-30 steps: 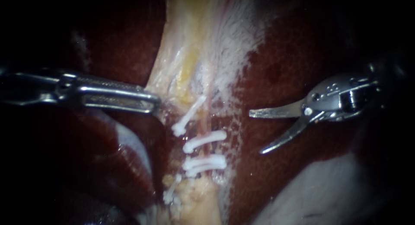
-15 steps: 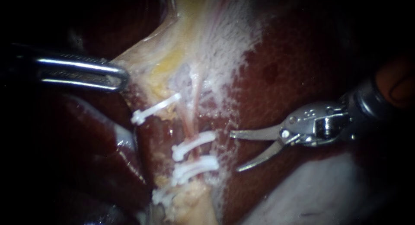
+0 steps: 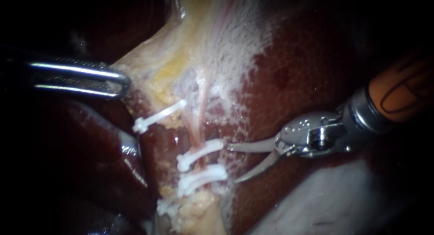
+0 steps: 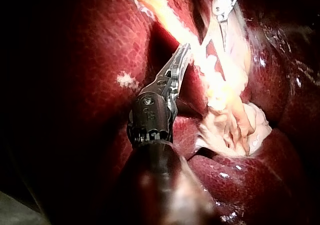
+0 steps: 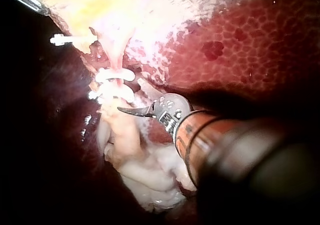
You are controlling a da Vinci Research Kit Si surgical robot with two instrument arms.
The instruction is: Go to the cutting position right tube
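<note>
A thin pink tube (image 3: 197,122) runs down the pale tissue and carries two white clips (image 3: 200,152) (image 3: 202,175) close together. A third clip (image 3: 158,115) lies up and to the left, and another (image 3: 166,206) sits lower. My right instrument (image 3: 233,163) has curved blades standing open, their tips just right of the two close clips, touching neither. In the right wrist view its blades (image 5: 129,110) lie beside those clips (image 5: 114,75). My left instrument (image 3: 120,80) is shut on the pale tissue's left edge (image 3: 135,68) and holds it taut; its jaws (image 4: 183,52) also show in the left wrist view.
Dark red liver (image 3: 307,72) lies behind and to the right of the tube. A pale lobe (image 3: 343,199) sits under my right instrument's shaft. Yellowish fatty tissue (image 3: 199,212) bulges below the clips. My right instrument's tip (image 4: 223,7) shows ahead of the left jaws.
My right instrument has moved left and down, its open blades now beside the two close clips. My left instrument pulled the pale tissue leftward, stretching the tube and swinging the upper clip left.
</note>
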